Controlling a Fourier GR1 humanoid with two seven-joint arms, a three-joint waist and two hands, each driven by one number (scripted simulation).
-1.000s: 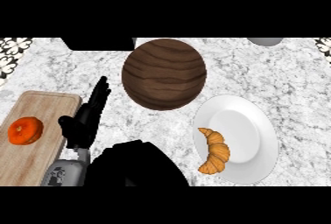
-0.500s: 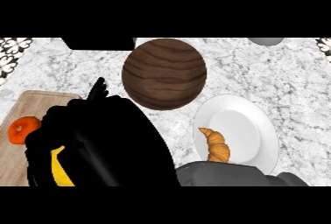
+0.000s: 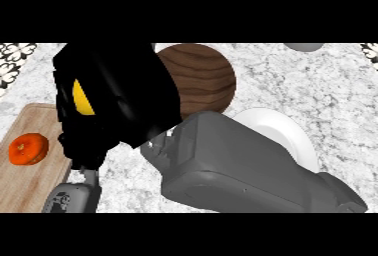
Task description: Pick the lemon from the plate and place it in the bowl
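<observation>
My right hand [image 3: 125, 95] is raised close to the head view and fills the upper left. Its fingers curl round a yellow lemon [image 3: 81, 98], of which only a sliver shows. The grey right forearm [image 3: 236, 170] runs in from the lower right. The brown wooden bowl [image 3: 207, 80] lies behind the hand, its left part hidden. The white plate [image 3: 286, 131] sits right of the bowl, largely covered by the forearm. Only the base of my left hand [image 3: 80, 156] shows, below the right hand and above its grey wrist [image 3: 72, 198].
A wooden cutting board [image 3: 29, 185] lies at the left with an orange-red round fruit [image 3: 28, 149] on it. A grey object [image 3: 303, 46] sits at the counter's far edge. Marble counter [image 3: 325, 85] shows at the right.
The right hand has risen with the lemon and moved up, toward the bowl. Its forearm now covers the croissant and much of the plate. The left hand has become mostly hidden.
</observation>
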